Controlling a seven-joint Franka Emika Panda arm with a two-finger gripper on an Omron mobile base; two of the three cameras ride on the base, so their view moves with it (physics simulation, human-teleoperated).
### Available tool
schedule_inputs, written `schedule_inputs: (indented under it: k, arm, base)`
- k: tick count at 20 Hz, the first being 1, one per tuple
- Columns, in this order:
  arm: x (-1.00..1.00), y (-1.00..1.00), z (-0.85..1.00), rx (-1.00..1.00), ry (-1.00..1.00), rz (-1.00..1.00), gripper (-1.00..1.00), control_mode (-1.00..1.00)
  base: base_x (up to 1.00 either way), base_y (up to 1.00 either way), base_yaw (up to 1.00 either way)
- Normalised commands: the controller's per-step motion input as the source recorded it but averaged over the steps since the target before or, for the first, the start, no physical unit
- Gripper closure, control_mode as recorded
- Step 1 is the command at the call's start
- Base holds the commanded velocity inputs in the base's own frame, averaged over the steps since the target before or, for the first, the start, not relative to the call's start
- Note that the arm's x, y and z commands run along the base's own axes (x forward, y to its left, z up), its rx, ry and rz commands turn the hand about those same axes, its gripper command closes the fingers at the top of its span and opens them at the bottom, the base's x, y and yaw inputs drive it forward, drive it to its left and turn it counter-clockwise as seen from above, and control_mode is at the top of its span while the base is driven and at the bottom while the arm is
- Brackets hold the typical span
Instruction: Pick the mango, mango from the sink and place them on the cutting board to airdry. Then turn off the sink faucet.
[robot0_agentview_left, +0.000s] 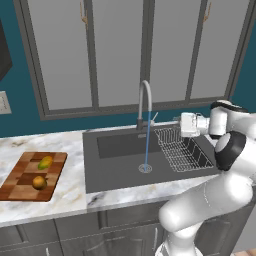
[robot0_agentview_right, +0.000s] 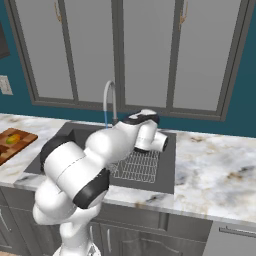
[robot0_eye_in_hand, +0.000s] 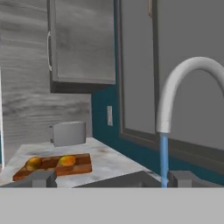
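Presently, I noted the bench (robot0_agentview_left: 70, 192) carrying the sink (robot0_agentview_left: 95, 170) and, well to its left, the cutting board (robot0_agentview_left: 17, 187). Water ran from the sink faucet (robot0_agentview_left: 144, 97). My hand (robot0_agentview_left: 179, 125) hung above the wire rack (robot0_agentview_left: 182, 152), jaws wide, empty. Both mangos (robot0_agentview_left: 45, 162) (robot0_agentview_left: 39, 182) lay on the board.

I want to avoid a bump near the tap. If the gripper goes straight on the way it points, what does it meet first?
Probably the faucet or its water stream, right of centre ahead; depth is unclear.
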Motion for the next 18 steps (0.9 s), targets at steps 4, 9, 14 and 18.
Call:
schedule_inputs:
  k: [4,9,14,18]
  arm:
    - [0.29,0.05,0.0,0.0,0.01,-0.01,-1.0,-1.0]
    - [0.17,0.01,-0.14,0.01,0.0,-0.01,-1.0,-1.0]
    - [0.02,0.0,-0.19,0.03,0.0,-0.01,-1.0,-1.0]
    - [0.12,0.0,-0.03,0.01,0.0,-0.01,-1.0,-1.0]
  base:
    - [0.0,0.0,0.0]
    - [0.0,0.0,0.0]
    - [0.0,0.0,0.0]
    - [0.0,0.0,0.0]
